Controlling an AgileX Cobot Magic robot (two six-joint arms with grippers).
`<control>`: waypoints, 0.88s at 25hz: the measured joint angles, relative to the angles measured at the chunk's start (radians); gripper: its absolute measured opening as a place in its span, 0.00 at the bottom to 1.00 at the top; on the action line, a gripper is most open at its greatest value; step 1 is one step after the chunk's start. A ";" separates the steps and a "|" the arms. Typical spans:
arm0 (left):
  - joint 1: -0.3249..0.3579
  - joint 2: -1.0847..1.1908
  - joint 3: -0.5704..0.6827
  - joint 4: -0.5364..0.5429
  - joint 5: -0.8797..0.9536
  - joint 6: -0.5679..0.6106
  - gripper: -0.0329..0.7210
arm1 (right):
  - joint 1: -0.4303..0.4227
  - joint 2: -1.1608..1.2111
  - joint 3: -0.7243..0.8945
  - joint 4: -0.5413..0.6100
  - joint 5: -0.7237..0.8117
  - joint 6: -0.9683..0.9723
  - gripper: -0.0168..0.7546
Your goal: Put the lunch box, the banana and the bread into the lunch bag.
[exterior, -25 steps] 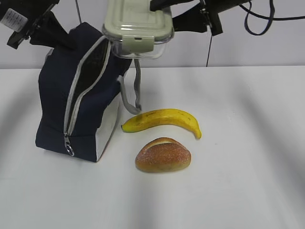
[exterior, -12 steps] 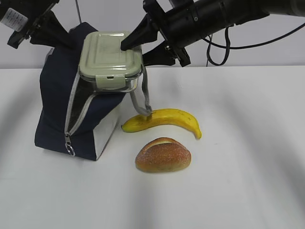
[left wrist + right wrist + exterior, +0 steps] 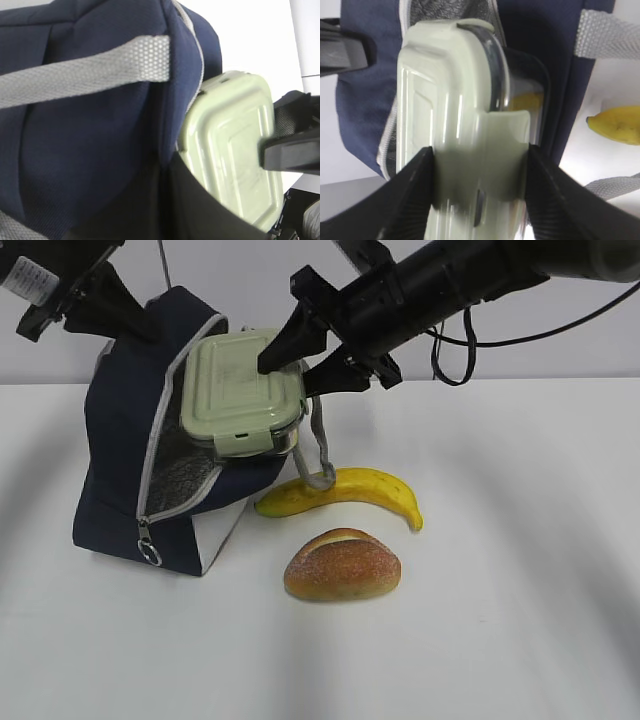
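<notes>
- The left gripper (image 3: 135, 328) is partly cut off at the top-left edge; its fingers are clenched at the bag's (image 3: 125, 440) top rear, though the pinched fabric is hidden.
- The right gripper (image 3: 283, 355) reaches in from the upper right, slanting down, fingers grasping the box (image 3: 243, 390).
- The box sits tilted in the bag's open mouth.
- The banana (image 3: 345, 490) and bread (image 3: 343, 565) lie on the table (image 3: 520, 540), right of the bag.

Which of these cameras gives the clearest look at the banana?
The exterior view: the whole banana lies on the table beside the lunch bag. The right wrist view catches only one end at its edge; the left wrist view shows none of it.
</notes>
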 joint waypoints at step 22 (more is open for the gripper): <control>0.000 0.002 0.000 -0.002 0.000 0.000 0.04 | 0.217 0.164 -0.339 -0.488 -0.038 0.537 0.53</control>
